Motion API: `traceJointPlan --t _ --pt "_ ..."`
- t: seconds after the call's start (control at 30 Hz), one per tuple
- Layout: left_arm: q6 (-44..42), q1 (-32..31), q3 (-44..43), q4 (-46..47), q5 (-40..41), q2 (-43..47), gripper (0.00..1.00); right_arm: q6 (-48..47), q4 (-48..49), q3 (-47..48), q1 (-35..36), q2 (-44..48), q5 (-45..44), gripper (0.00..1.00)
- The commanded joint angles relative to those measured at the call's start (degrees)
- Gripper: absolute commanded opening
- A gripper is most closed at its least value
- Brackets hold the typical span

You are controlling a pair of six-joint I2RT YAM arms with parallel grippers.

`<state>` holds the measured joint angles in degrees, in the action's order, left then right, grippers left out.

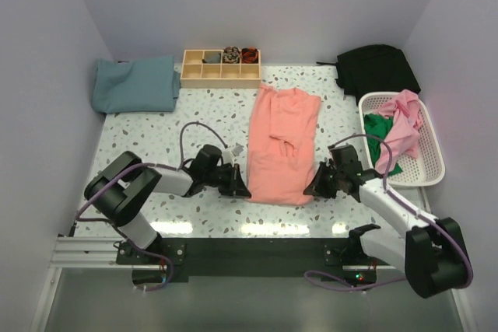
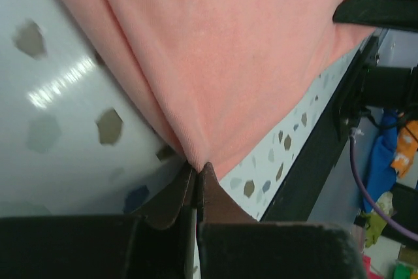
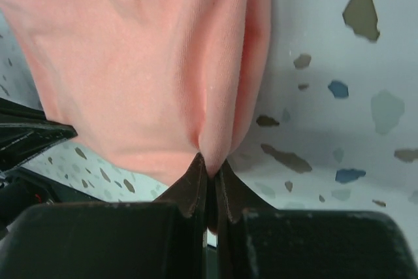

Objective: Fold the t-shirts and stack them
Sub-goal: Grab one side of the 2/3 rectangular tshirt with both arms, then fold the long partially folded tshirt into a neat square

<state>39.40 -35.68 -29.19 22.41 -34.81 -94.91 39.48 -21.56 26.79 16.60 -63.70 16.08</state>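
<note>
A salmon-pink t-shirt (image 1: 282, 141) lies lengthwise on the speckled table, folded narrow. My left gripper (image 1: 243, 190) is shut on its near left corner; the wrist view shows the cloth (image 2: 215, 63) pinched between the fingertips (image 2: 208, 178). My right gripper (image 1: 312, 189) is shut on the near right corner, a fold of pink cloth (image 3: 150, 63) caught between its fingertips (image 3: 196, 171). A teal-blue t-shirt (image 1: 135, 84) lies folded at the far left. Pink (image 1: 403, 126) and green (image 1: 380, 131) t-shirts sit crumpled in the basket.
A white lattice basket (image 1: 430, 162) stands at the right edge. A pale wooden compartment tray (image 1: 220, 68) sits at the back centre. A black cloth bundle (image 1: 377, 70) lies at the back right. White walls enclose the table on three sides.
</note>
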Motion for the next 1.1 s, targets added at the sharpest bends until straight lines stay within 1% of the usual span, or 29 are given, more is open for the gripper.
traceJointPlan --t 0.0,0.03,0.07,0.13,0.17,0.23,0.27,0.37,0.5,0.6,0.67,0.7,0.73,0.8,0.83,0.97,1.07 --pt "1.3 -4.7 5.5 -8.3 3.2 7.1 0.0 0.9 -8.1 -3.0 0.9 7.9 1.1 0.0" --pt "1.9 -5.2 7.1 -8.6 3.4 8.6 0.0 0.9 -8.9 -3.4 1.1 9.3 1.3 0.0" --pt "2.3 -6.0 7.7 -10.4 4.0 11.8 0.0 1.0 -9.6 -3.7 1.2 12.8 2.0 0.0" --pt "2.5 -6.3 7.8 -13.6 5.7 15.4 0.0 1.1 -11.6 -4.2 1.4 16.0 2.3 0.0" --pt "2.2 -6.2 7.4 -17.6 7.5 18.6 0.0 0.9 -12.1 -4.1 1.4 18.6 2.6 0.0" --pt "1.3 -6.3 5.0 -21.4 8.9 21.4 0.0 0.8 -14.4 -2.8 1.4 20.7 2.6 0.0" --pt "1.0 -6.2 3.9 -25.8 9.9 23.2 0.0 0.4 -15.1 -2.1 1.4 21.9 2.8 0.0" --pt "0.7 -6.2 -0.3 -30.7 11.8 25.6 0.0 -1.6 -17.1 1.5 1.4 21.8 3.3 0.0" --pt "0.7 -6.3 -5.8 -32.5 13.9 25.7 0.0 -4.8 -17.3 6.9 1.4 17.1 2.0 0.0" --pt "-0.5 -6.3 -10.4 -33.9 16.5 23.8 0.0 -7.0 -16.6 10.8 1.4 14.3 -0.7 0.0" --pt "-1.6 -6.2 -12.7 -34.4 18.3 21.8 0.0 -7.8 -14.7 13.5 1.4 11.2 -1.4 0.0" --pt "-2.0 -6.1 -15.5 -34.6 18.8 20.8 0.0 -8.2 -13.8 14.7 1.3 9.8 -2.3 0.0" --pt "-2.5 -6.0 -16.9 -35.3 19.3 18.8 0.0 -8.5 -13.2 15.7 1.4 6.9 -3.4 0.0" --pt "-4.2 -5.0 -21.1 -35.7 20.4 16.7 0.0 -9.4 -12.2 19.4 1.4 3.7 -4.4 0.0" --pt "-4.7 -4.0 -22.3 -35.9 20.8 14.7 0.0 -9.7 -11.9 20.6 1.4 0.0 -4.9 0.01" --pt "-7.0 0.1 -28.0 -35.6 20.0 9.8 0.0 -12.5 -10.4 27.2 1.3 -8.6 -6.8 0.0" --pt "-7.9 3.6 -31.8 -34.5 17.8 6.3 0.0 -14.1 -9.8 32.2 1.2 -14.5 -8.5 0.0"
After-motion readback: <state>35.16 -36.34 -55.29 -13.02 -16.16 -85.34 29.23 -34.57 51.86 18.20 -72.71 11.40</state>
